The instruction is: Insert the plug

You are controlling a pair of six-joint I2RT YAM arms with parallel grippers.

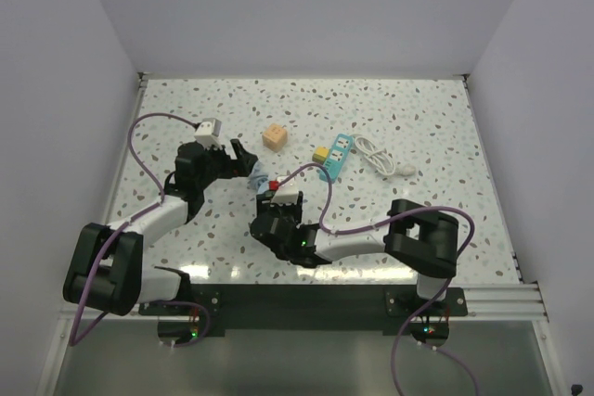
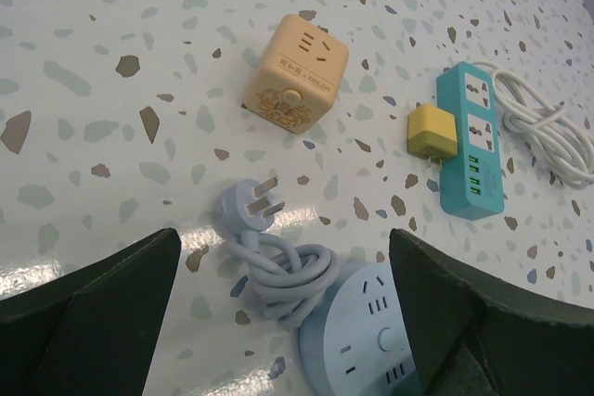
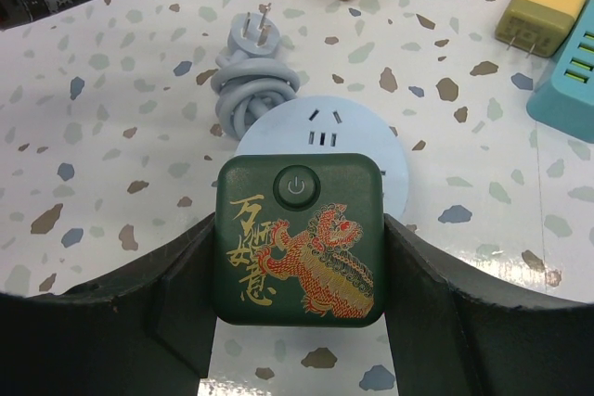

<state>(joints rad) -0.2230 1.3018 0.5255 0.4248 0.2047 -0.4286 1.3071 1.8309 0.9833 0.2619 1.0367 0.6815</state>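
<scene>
The plug (image 3: 299,238) is a dark green cube with a power button and a red-gold dragon print on the face toward the camera; its prongs are hidden. My right gripper (image 3: 299,252) is shut on its two sides and holds it over the near part of a round pale-blue socket block (image 3: 325,127). My left gripper (image 2: 283,294) stands open low over the same round block (image 2: 367,345) and its coiled cord (image 2: 288,275), with nothing between the fingers. In the top view both grippers, left (image 1: 243,159) and right (image 1: 278,199), meet mid-table.
A tan-orange cube (image 2: 295,71) sits beyond the coiled cord. A small yellow block (image 2: 432,132) lies against a teal power strip (image 2: 469,141), whose white cable (image 2: 548,127) is piled to the right. White walls enclose the speckled table (image 1: 445,127).
</scene>
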